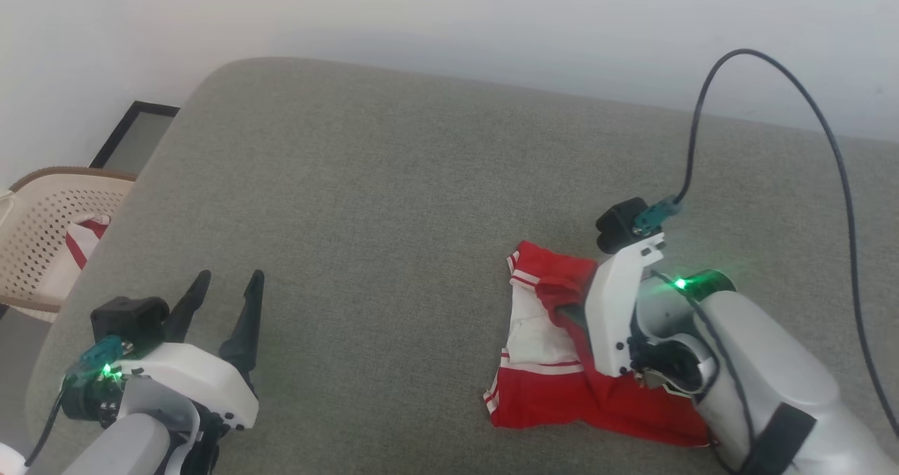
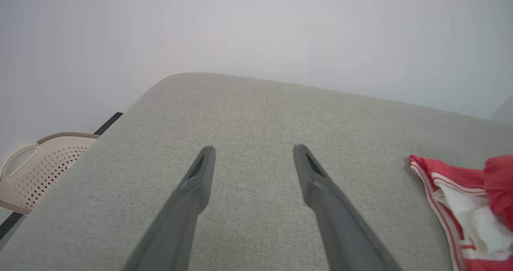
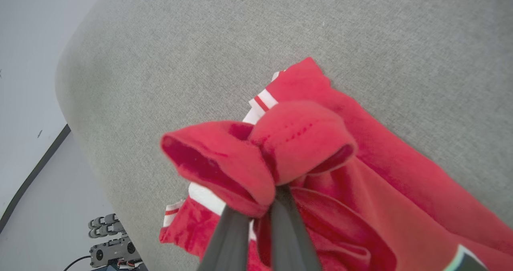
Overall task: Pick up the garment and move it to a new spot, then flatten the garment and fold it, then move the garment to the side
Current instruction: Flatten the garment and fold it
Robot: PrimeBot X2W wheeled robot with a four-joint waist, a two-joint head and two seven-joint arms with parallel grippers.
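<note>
**K:** Right end effector [image 3: 258, 213] status?

**M:** Clenched on the garment [image 3: 360, 162]. Both fingers are pressed together on a bunched red fold right at their tips. The fold puffs up in two lobes just past them.

**K:** Rest of the shirt?

**M:** Crumpled on the grey cushion [image 1: 393, 201], directly under and around that end effector. A white sleeve with striped trim lies to its left, and the red body trails back beneath its wrist. Only a bit of the print is visible from here.

**K:** Left end effector [image 1: 230, 282]?

**M:** Released, fingers spread wide and pointing out over the cushion. The tips don't touch the fabric. The garment sits well off to its right, apart from it.

**K:** Anything else around?

**M:** A beige perforated basket [image 1: 49, 215] sits beyond the cushion edge, left of the left end effector, with a red-and-white cloth [image 1: 81, 243] inside. A dark cable [image 1: 836, 152] loops up and over from the right wrist.
</note>
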